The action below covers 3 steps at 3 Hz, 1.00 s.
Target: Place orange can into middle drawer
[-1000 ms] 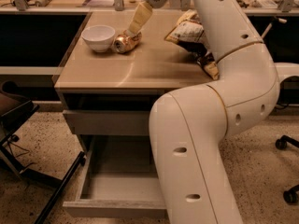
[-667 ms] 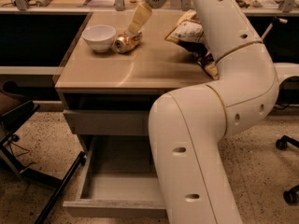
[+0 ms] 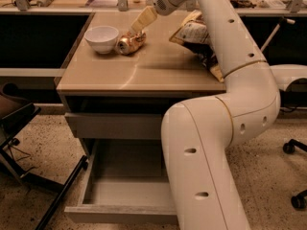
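Note:
The orange can lies on its side on the wooden tabletop, its silvery end facing me, right next to a white bowl. My gripper reaches down from the upper middle and sits right at the can's top right side. The hand is in plain view. The middle drawer is pulled out below the table, its smooth grey inside empty. My arm's lower link covers its right part.
A white, brown and yellow snack bag lies on the table's right side behind my arm. A closed grey drawer front sits above the open drawer. A dark chair frame stands at the left. Chair casters are at the right.

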### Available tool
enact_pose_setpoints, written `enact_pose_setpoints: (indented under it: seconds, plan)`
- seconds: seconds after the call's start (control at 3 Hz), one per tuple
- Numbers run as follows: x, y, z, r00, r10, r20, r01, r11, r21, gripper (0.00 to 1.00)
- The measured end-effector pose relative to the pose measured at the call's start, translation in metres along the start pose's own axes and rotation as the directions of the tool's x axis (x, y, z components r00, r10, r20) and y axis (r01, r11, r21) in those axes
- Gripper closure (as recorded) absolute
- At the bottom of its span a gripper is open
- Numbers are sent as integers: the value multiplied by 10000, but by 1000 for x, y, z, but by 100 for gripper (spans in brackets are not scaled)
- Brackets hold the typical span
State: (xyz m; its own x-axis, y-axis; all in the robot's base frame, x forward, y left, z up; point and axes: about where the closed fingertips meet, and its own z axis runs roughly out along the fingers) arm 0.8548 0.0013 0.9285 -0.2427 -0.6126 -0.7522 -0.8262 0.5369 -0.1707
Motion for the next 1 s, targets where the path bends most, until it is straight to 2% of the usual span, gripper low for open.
enact_pose_setpoints:
  seconds: [0.33,0.67,1.0]
  plan:
    - [1,0,2,10000,35,-23,-35,10000,-5,0]
    - [9,9,28,9983,281,-511,-292,9994,-195,0]
    - [14,30,72,9947,585,-845,-644,9956,-686,0]
